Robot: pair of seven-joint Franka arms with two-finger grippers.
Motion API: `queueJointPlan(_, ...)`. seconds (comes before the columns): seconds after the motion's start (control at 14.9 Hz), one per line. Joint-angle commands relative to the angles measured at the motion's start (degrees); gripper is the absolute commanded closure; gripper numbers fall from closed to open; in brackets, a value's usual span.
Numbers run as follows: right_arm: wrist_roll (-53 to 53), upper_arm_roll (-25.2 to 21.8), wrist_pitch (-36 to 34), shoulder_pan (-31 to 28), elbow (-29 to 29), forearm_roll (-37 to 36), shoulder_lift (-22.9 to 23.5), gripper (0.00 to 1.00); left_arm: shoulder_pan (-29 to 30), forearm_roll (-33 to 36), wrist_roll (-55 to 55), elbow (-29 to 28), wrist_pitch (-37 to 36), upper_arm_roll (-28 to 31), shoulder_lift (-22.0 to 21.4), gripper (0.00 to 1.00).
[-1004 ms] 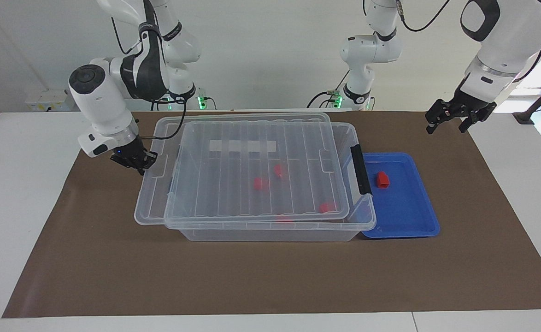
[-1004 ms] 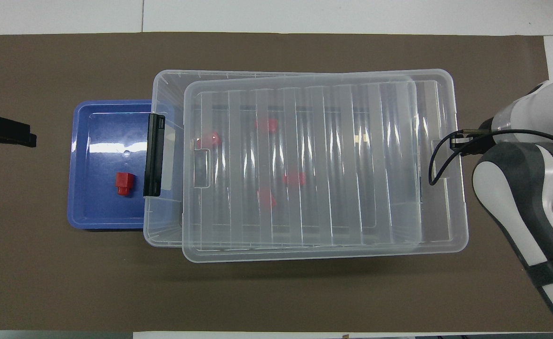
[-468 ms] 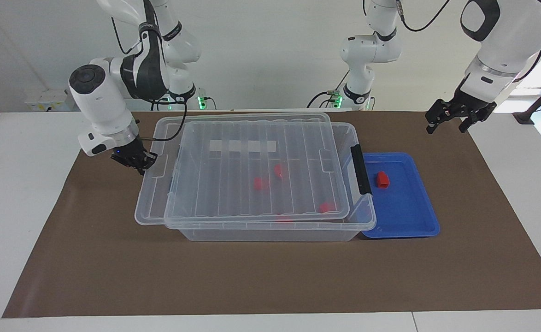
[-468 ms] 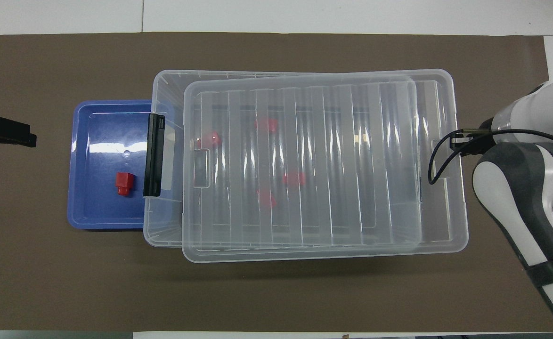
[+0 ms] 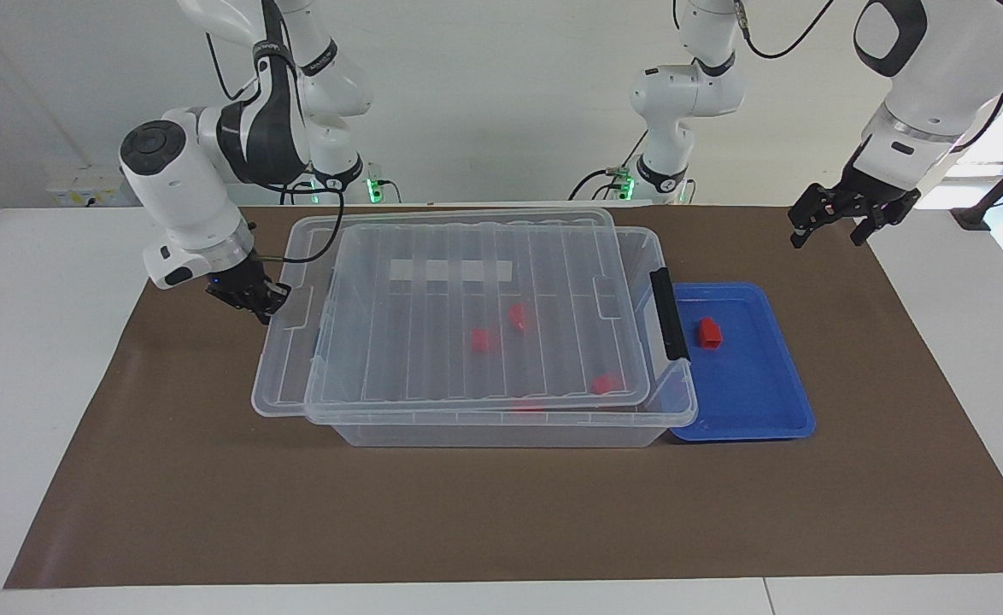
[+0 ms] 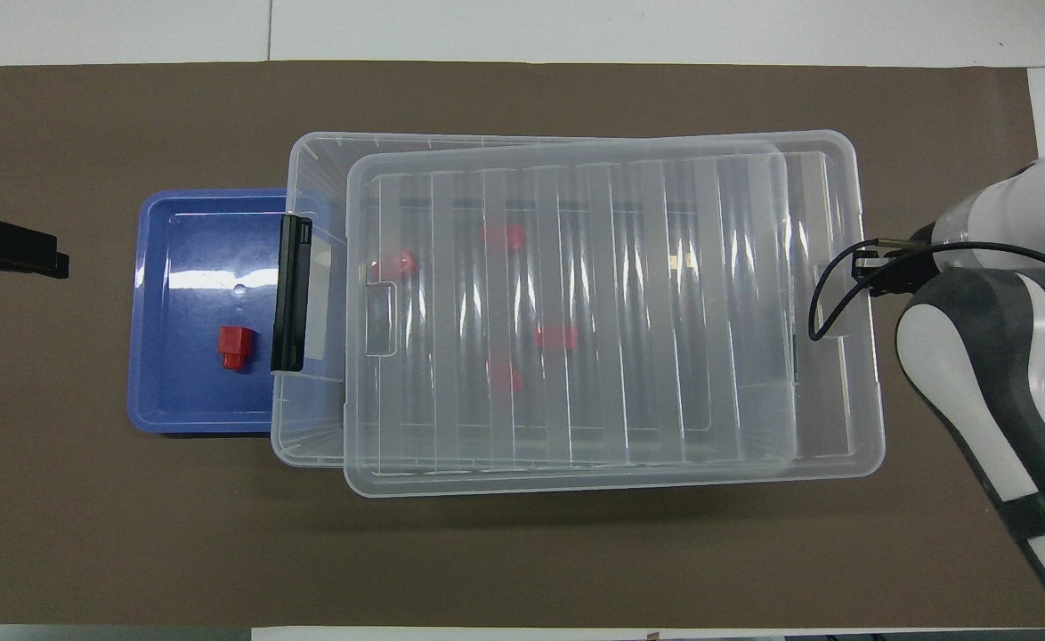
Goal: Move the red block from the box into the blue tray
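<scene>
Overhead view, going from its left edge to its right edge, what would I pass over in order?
Left gripper → blue tray with one red block in it → black clip handle → the box under its clear lid → right gripper.

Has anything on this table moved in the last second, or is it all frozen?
Only slightly: the right gripper, at the short side of the clear ribbed lid, has drawn a touch away from it. The left gripper waits as before. The small red block sits unmoved in the shallow blue tray.
</scene>
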Motion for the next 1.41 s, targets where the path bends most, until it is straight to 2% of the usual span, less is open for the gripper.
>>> queueJointPlan(0.0,1.79,0.53,-0.72,-0.54,-2.22,1.76,-1.05,1.00,0.70,0.06,0.67,-0.16,-0.86,-0.33,-0.85,0.00)
queueJointPlan(0.2,1.53,0.53,-3.63,-1.42,-2.14,1.76,-1.31,1.00,0.70,0.06,0.67,-0.16,-0.86,-0.33,-0.85,0.00)
queueJointPlan(0.94,2.32,0.53,-3.54,-0.81,-1.88,2.47,-1.40,1.00,0.70,0.06,0.67,-0.16,-0.86,-0.33,-0.85,0.00)
queueJointPlan(1.0,1.10,0.53,-4.06,-0.98,-0.92,2.38,-1.05,0.97,0.70,0.06,0.67,-0.16,-0.86,-0.33,-0.85,0.00)
queueJointPlan(1.07,0.04,0.53,-4.50,-1.24,0.23,2.29,-0.87,0.66,0.70,0.06,0.67,-0.16,-0.86,-0.33,-0.85,0.00)
queueJointPlan(1.14,-1.45,0.44,-5.03,-1.42,1.54,1.77,-0.70,0.01,0.70,0.06,0.67,-0.16,-0.86,-0.33,-0.85,0.00)
queueJointPlan(1.34,-8.81,0.09,-8.10,-2.03,5.49,1.32,-0.70,0.00,0.70,0.06,0.67,-0.16,-0.86,-0.33,-0.85,0.00)
